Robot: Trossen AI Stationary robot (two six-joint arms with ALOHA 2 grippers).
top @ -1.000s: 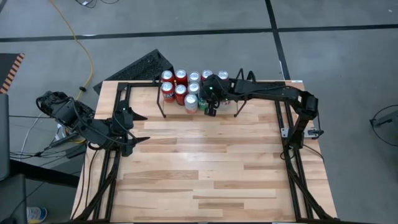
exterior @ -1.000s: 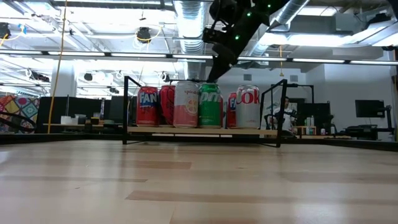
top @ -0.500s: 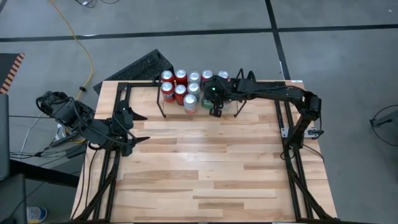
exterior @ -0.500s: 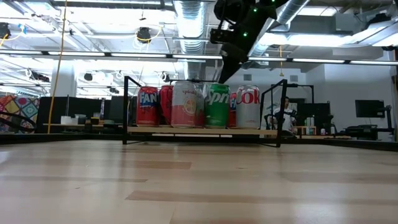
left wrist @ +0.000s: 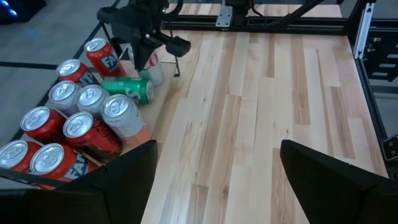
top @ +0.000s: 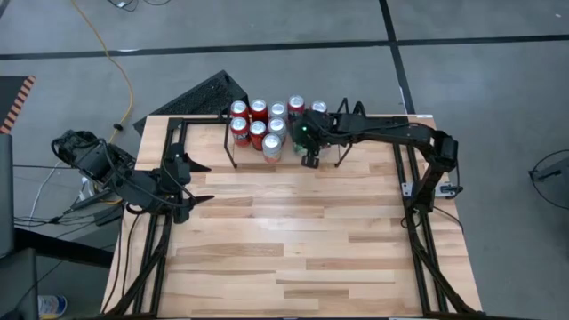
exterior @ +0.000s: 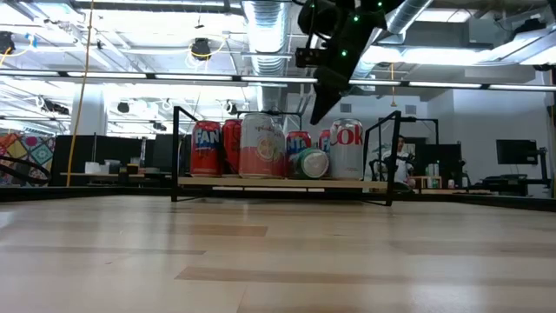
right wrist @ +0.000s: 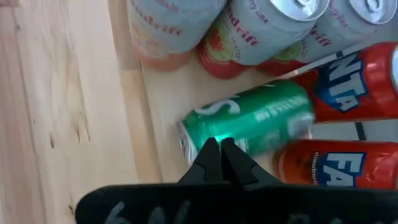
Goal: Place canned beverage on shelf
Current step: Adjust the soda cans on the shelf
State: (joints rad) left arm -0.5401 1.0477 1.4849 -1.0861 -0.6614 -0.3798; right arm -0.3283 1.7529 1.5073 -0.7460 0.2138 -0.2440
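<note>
- I saw the green can (exterior: 309, 163) lying on its side on the shelf (exterior: 282, 183), frame centre
- My right gripper (exterior: 323, 106) hung above it, fingers pinched together, empty
- My left gripper (top: 201, 183) waited at frame left, fingers wide

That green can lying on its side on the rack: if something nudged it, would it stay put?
Probably not. The green can lies on its round side on the shelf, so a nudge would likely roll it. Upright cans beside it may stop it one way.
</note>
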